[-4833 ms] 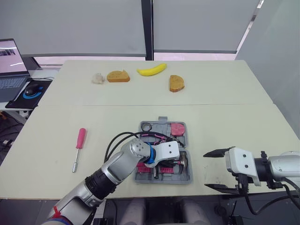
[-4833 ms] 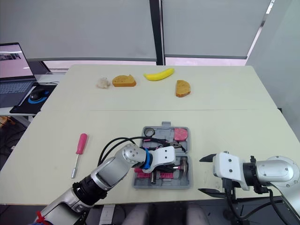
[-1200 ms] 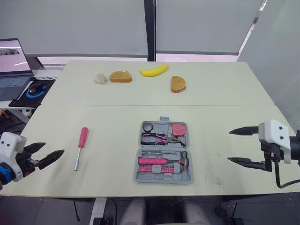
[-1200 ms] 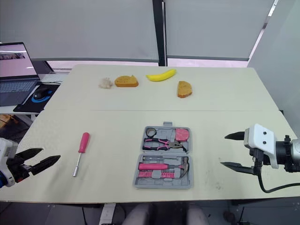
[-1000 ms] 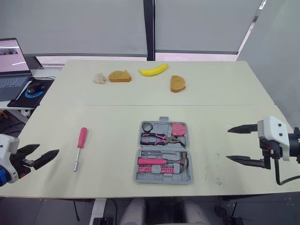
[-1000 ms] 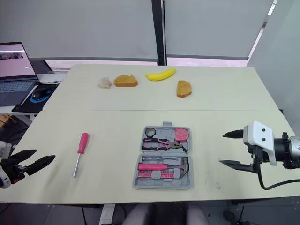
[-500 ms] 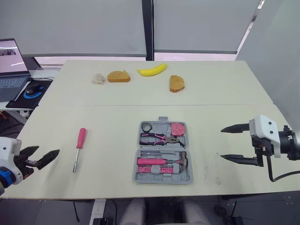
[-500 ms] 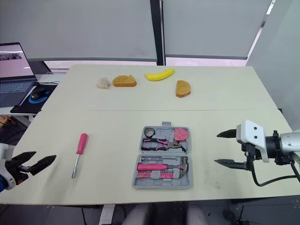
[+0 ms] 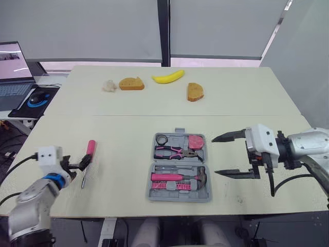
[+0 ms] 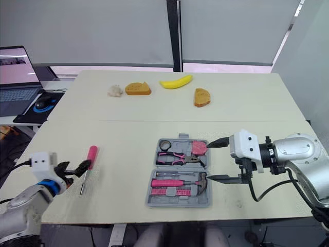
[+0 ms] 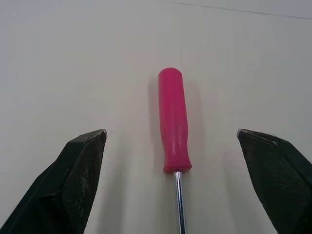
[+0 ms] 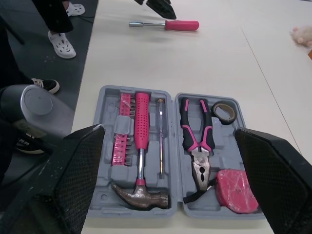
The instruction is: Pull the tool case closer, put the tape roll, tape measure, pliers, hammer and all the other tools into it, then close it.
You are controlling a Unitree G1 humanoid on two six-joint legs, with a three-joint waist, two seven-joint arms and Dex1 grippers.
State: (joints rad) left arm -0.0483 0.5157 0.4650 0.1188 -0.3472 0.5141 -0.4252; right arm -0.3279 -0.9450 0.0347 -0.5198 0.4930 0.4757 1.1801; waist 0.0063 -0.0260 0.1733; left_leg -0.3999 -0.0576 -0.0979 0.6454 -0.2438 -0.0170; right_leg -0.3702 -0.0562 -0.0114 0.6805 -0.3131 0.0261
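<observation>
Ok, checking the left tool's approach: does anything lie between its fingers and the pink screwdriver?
Nothing. In the left wrist view the screwdriver lies on bare table, between the fingers of the open left tool, with a gap on either side.

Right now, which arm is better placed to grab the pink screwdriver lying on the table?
Left. The left gripper is open and aimed at the screwdriver, its handle framed between the fingers. The right gripper hangs open on the tool case's right side.

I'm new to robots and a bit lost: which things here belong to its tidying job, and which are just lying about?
Job: tool case, hammer, pliers, tape roll, tape measure, pink screwdriver.
Lying about: banana, bread slice, second bread slice, whitish lump, laptop, mouse.
</observation>
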